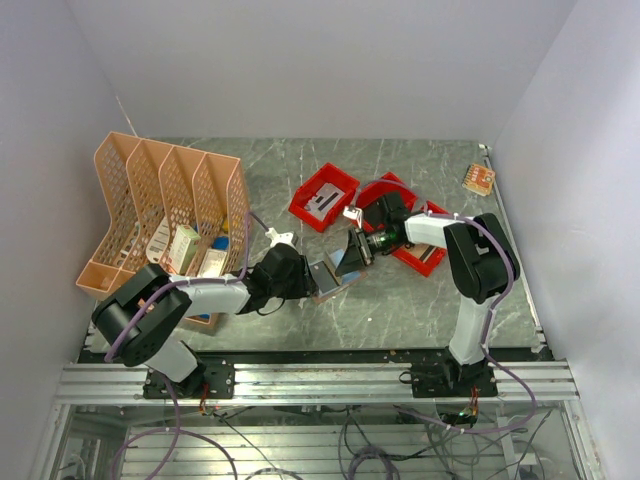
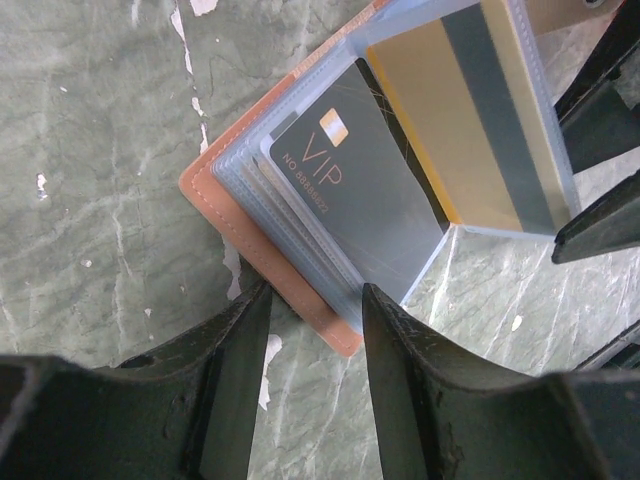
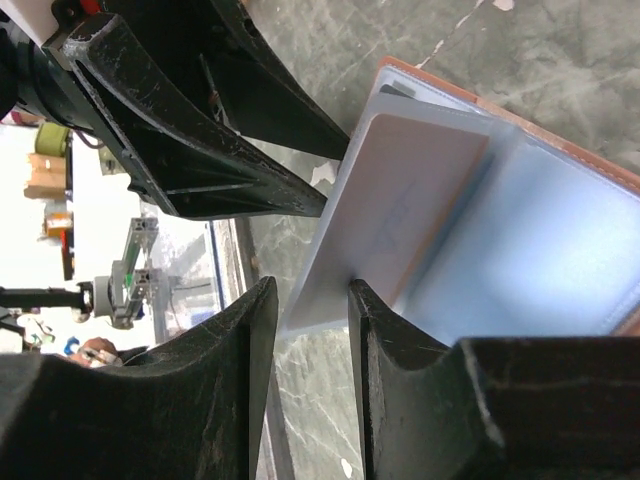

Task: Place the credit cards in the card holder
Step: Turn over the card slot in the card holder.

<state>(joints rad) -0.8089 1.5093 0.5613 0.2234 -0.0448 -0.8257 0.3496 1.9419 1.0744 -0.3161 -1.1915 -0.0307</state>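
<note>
Two grippers work one open card holder point(image 2: 215, 215), which lies mid-table between them.
The right gripper point(image 3: 312, 330) appears to pinch the free edge of a clear sleeve point(image 3: 560, 250) and holds it raised. A gold striped card point(image 2: 440, 130) sits inside, its long axis running parallel to the spine, along the sleeve's free edge, so the right arm is nearer. The left gripper point(image 2: 315, 340) has its jaws part spread astride the tan cover's corner; I cannot tell whether they clamp it. Beyond, a dark card point(image 2: 370, 190) reads "VIP" and "NO 8888…", with the remaining digits too small to read.
</note>
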